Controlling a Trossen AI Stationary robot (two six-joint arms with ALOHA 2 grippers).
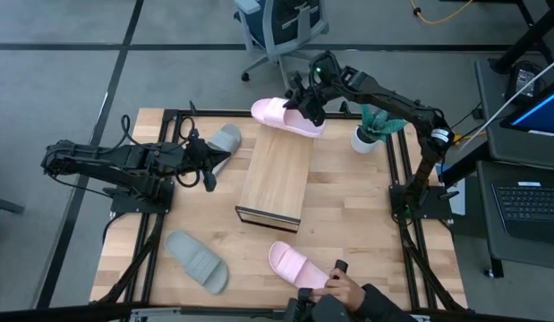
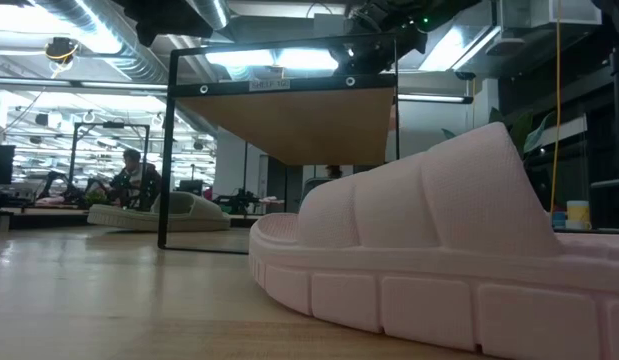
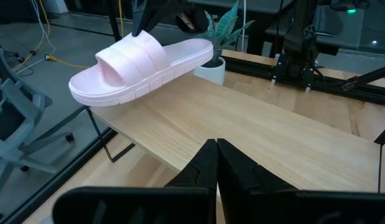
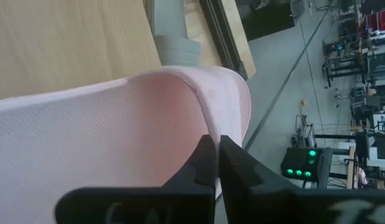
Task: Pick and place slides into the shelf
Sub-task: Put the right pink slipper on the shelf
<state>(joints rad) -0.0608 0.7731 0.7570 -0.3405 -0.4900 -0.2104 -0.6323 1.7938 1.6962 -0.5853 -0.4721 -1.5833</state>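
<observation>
One pale pink slide (image 1: 285, 117) is at the far end of the light-wood shelf (image 1: 275, 179), part of it overhanging that end. My right gripper (image 1: 305, 105) is shut on it. In the left wrist view this pink slide (image 3: 142, 62) sits tilted over the shelf's far corner. My left gripper (image 3: 216, 155) is shut and touches nothing. It is over the table left of the shelf, beside a grey-green slide (image 1: 225, 139) that lies sole down. A second grey-green slide (image 1: 196, 259) and a second pink slide (image 1: 299, 264) lie on the table near its near edge. My right gripper pinches a curved edge of the pink foam (image 4: 208, 127) between its two fingers, near the strap (image 3: 139, 43). It comes from above and from the table's right. The slide is tilted over the shelf's far end; whether its sole rests on the plank cannot be told.
A small white pot with a green plant (image 1: 370, 132) stands right of the shelf's far end. A person's hand (image 1: 344, 288) reaches in at the near edge, beside the near pink slide. An office chair (image 1: 281, 27) stands beyond the table's far edge.
</observation>
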